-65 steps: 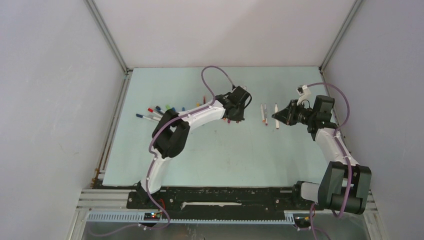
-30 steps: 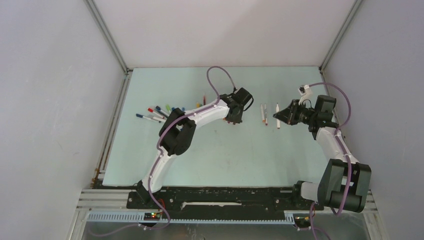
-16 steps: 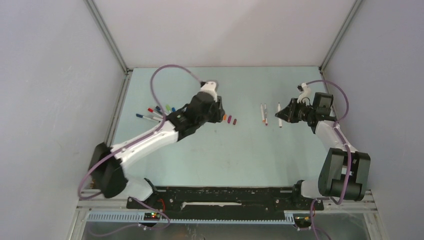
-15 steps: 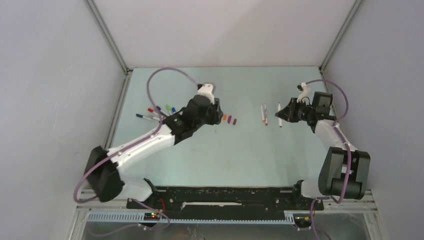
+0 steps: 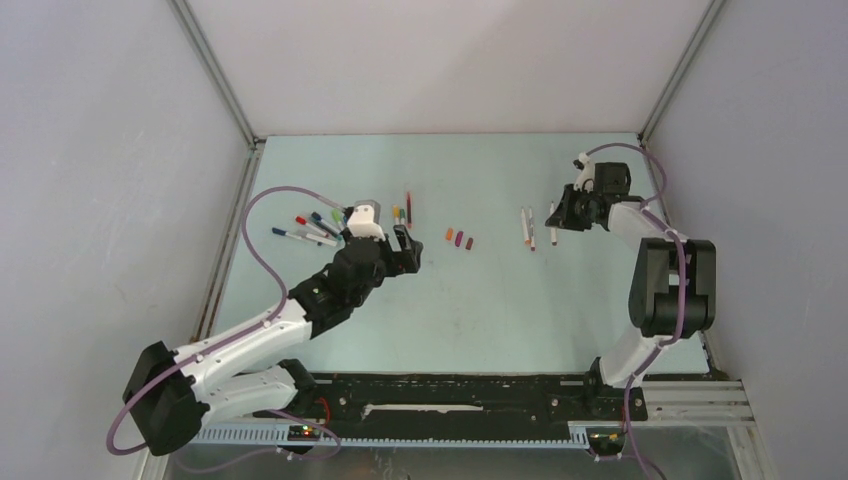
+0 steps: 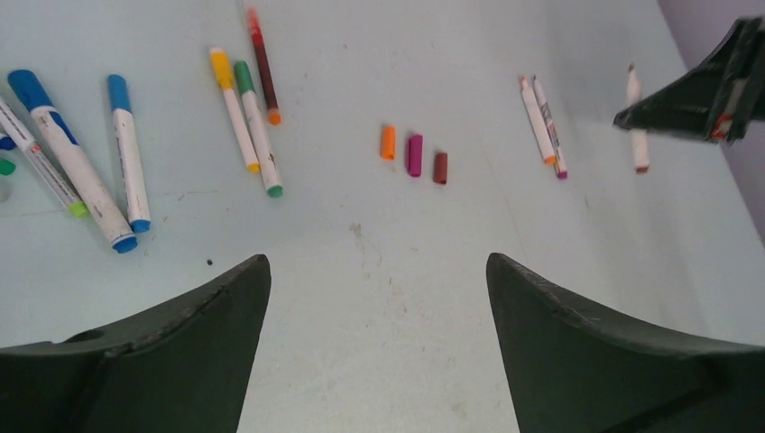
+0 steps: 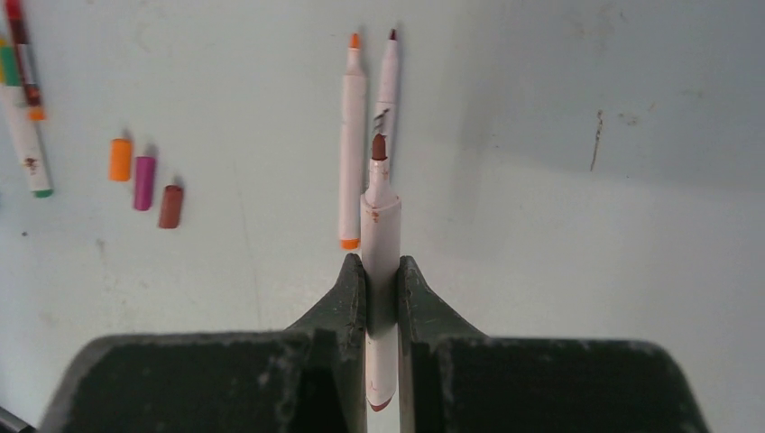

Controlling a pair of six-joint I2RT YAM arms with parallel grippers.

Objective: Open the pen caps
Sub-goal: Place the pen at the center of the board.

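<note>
Wide-spread left fingers [image 6: 180, 361] hold nothing; right fingers [image 7: 350, 298] pinch an uncapped pen [image 7: 381, 225].
Three loose pen caps [image 6: 415, 154], orange, purple and brown, lie side by side on the table [image 6: 379, 343], ahead of the left fingers, between the capped pens [image 6: 257, 126] and two bare barrels [image 6: 541, 126]. Dark marks on the held pen's white barrel are too small to read.

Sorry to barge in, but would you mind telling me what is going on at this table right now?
The robot is pulling caps off marker pens. Its right hand is clamped on a brown-tipped pen with its cap off, held above the table next to two uncapped pens lying there. An orange cap, a purple cap and a brown cap lie in a row mid-table. The left hand is open and empty, with the capped pens lying off to one side.
</note>
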